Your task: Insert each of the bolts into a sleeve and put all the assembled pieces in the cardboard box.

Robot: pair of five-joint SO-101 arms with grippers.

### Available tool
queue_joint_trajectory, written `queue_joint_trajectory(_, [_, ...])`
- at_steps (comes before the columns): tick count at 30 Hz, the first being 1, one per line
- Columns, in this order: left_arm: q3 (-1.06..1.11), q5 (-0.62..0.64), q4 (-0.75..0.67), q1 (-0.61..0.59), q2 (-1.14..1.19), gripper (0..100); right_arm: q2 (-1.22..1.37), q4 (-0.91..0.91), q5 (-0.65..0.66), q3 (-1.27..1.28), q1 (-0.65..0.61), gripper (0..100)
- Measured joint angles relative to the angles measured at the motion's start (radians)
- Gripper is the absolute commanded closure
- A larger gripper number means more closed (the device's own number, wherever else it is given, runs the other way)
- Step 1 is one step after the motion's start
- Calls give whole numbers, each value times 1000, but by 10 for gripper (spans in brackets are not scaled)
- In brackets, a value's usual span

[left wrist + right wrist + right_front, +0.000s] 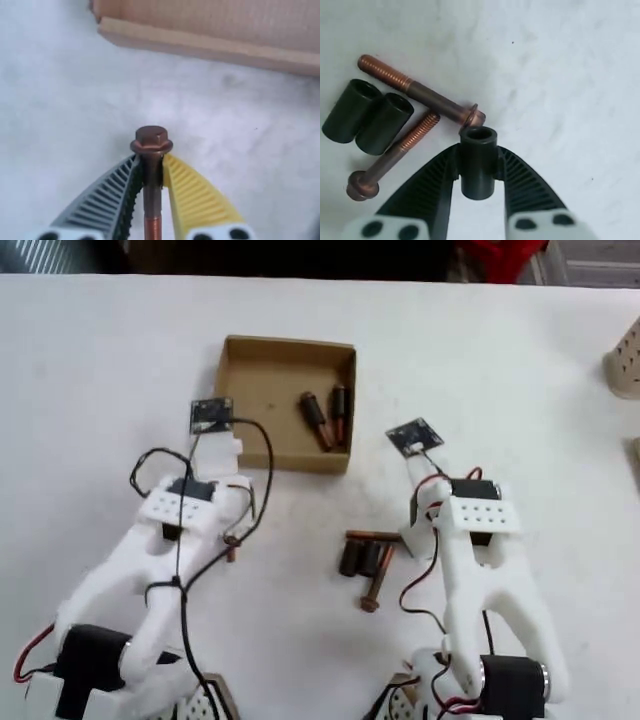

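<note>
My left gripper (151,161) is shut on a copper bolt (151,142), head outward, a little short of the cardboard box (210,42). In the high view that bolt (232,545) hangs near the box's (240,360) front left corner. Two assembled pieces (326,417) lie inside the box. My right gripper (478,150) is shut on an upright black sleeve (478,162) just above the table. Beside it lie two loose sleeves (350,110) (385,123) and two loose bolts (420,92) (390,157). In the high view these sit mid-table: sleeves (360,560), bolts (365,535) (376,588).
A beige perforated block (625,360) stands at the right table edge. Another perforated part (212,698) lies at the front by the left arm's base. Black cables (255,470) loop off the left arm in front of the box. Bare white table lies on both sides.
</note>
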Motion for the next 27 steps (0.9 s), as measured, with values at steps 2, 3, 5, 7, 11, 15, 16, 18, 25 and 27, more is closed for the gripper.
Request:
queue_joint_trajectory(2, [0, -3, -29, -12, 0, 978, 0, 0, -61, 0, -34, 981])
queue_joint_trajectory(3, [0, -3, -41, -23, 3, 978, 0, 0, -98, 0, -51, 981])
queue_joint_trajectory(5, [0, -3, -61, -48, 20, 978, 0, 0, -187, 0, -84, 981])
queue_joint_trajectory(7, [0, -3, -66, -72, 35, 978, 0, 0, -288, 0, -124, 981])
queue_joint_trajectory(11, [-8, -3, -69, -104, 66, 978, 0, -60, -436, 6, -184, 981])
queue_joint_trajectory(15, [-17, -3, -69, -114, 98, 978, 0, -173, -459, 51, -252, 981])
queue_joint_trajectory(16, [-20, -3, -69, -114, 106, 978, 0, -207, -459, 69, -269, 981])
queue_joint_trajectory(18, [-34, -3, -69, -114, 121, 978, -6, -265, -462, 95, -301, 981])
queue_joint_trajectory(25, [-71, -3, -71, -140, 163, 978, -15, -364, -465, 121, -350, 981])
queue_joint_trajectory(27, [-72, -3, -71, -141, 167, 978, -14, -396, -465, 121, -345, 981])
